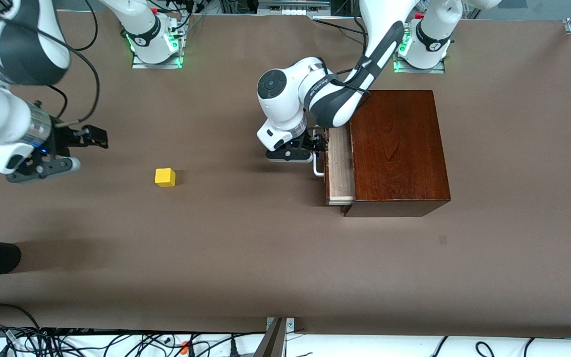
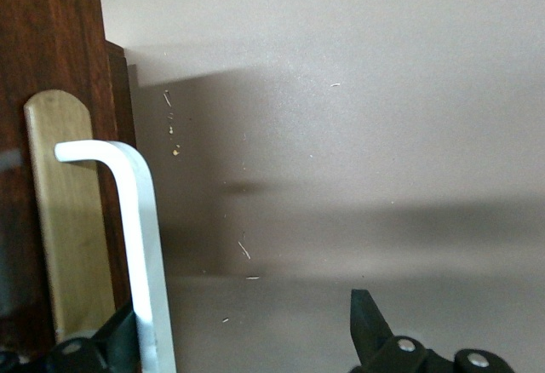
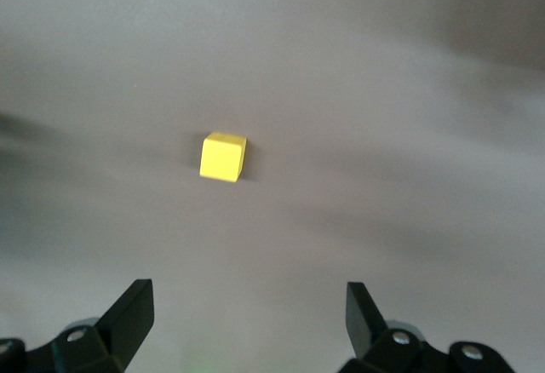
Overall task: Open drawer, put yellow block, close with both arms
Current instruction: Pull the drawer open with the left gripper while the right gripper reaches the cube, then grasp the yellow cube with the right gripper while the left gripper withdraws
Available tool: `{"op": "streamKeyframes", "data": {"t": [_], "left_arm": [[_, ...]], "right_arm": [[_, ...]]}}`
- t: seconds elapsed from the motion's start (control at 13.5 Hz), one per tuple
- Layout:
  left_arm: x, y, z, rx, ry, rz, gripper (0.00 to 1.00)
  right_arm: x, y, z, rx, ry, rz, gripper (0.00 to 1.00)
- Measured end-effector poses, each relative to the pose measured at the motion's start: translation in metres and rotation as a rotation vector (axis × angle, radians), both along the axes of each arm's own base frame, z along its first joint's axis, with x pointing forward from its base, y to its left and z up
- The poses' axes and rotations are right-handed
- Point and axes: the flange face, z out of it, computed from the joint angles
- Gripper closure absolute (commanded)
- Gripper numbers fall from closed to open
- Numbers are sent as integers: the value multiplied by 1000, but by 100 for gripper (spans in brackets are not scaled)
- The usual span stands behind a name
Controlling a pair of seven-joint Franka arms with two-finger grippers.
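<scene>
Both grippers stood with jaws wide and empty. At the wooden box (image 1: 398,148), the largest thing on the table (image 1: 246,258), the left gripper (image 1: 315,145) was level with the white U-shaped handle (image 2: 136,245), one finger (image 2: 115,343) touching or just beside it and the other finger well apart from it. Only a little of the drawer (image 1: 340,166) had been pulled out of the box toward the right arm's end, showing a narrow strip of pale inside, so opening seemed begun but unfinished. Well apart from the box, the right gripper (image 1: 75,148) hung above the table short of the yellow block (image 1: 165,177), which lay on the table, ungrasped. Picking, placing and closing all remained.
</scene>
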Motion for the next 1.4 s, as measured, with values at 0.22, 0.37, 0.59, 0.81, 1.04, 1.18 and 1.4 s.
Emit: {"op": "streamKeyframes", "data": {"t": [0.22, 0.37, 0.59, 0.81, 1.04, 1.18, 1.4], "left_arm": [[1, -8, 5, -31, -1, 7, 0], [2, -19, 10, -65, -8, 7, 0], [6, -22, 15, -77, -18, 8, 0], [11, -22, 28, -86, -30, 15, 0], [10, -18, 70, -89, 2, 53, 0], [11, -2, 110, -80, 19, 79, 0], [41, 58, 162, -89, 76, 56, 0]], "right_arm": [[2, 5, -63, 16, -49, -66, 0], [-1, 10, -109, 23, -90, -86, 0], [-10, 23, -160, 25, -113, -148, 0], [-12, 40, -208, 57, -138, -186, 0], [-28, 53, -262, 66, -163, -188, 0], [-36, 52, -276, 62, -152, -188, 0], [-40, 51, -277, 60, -147, -189, 2]]}}
